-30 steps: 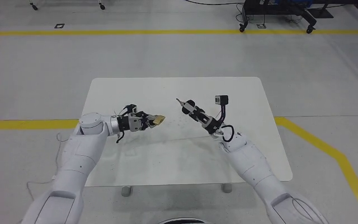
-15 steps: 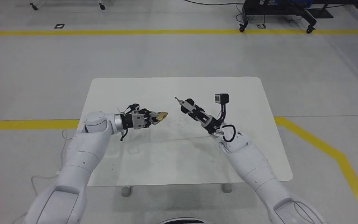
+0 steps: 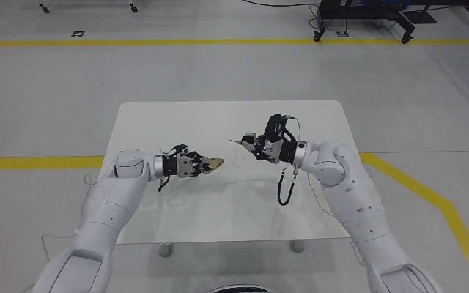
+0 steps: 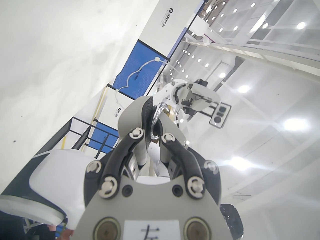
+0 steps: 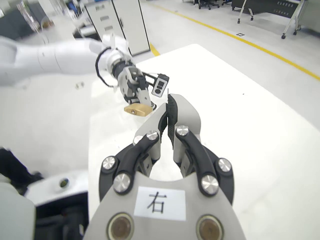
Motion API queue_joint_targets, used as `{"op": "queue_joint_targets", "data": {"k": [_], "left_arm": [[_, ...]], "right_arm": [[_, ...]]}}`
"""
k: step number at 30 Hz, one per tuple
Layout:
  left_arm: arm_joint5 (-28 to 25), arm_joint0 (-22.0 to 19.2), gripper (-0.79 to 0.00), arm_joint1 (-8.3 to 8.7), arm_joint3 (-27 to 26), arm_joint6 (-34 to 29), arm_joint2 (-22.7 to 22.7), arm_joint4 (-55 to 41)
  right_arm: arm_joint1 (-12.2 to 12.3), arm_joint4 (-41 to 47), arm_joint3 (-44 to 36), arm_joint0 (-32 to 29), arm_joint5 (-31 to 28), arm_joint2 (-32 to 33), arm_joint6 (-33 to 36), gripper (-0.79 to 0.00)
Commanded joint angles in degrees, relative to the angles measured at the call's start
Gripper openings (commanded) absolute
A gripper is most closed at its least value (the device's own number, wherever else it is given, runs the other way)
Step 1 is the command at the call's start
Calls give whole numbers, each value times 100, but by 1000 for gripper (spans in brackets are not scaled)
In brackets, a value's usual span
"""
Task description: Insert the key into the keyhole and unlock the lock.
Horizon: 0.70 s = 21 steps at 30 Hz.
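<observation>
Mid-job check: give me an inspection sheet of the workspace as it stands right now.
Surface: white rounded table, faint marks.
Job's things: brass padlock held above the table by its silver shackle; thin metal key apart from it, not yet inserted.
Clutter: nothing seen.
End effectors: left end effector shut on the padlock; right end effector shut on the key.
Cables: black cable loops below the right forearm.
Surroundings: grey floor, yellow floor line, dark wheeled stand.
</observation>
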Motion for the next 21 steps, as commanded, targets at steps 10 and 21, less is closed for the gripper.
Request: {"op": "queue_joint_targets", "data": {"k": [10, 21], "left_arm": [[51, -3, -785, -39, -182, 634, 111, -80], [139, 7, -785, -8, -406, 824, 184, 64]], "right_arm": [[175, -3119, -1796, -677, 57, -354, -57, -785], [217, -4555, -2075, -760, 523, -932, -73, -785]]}}
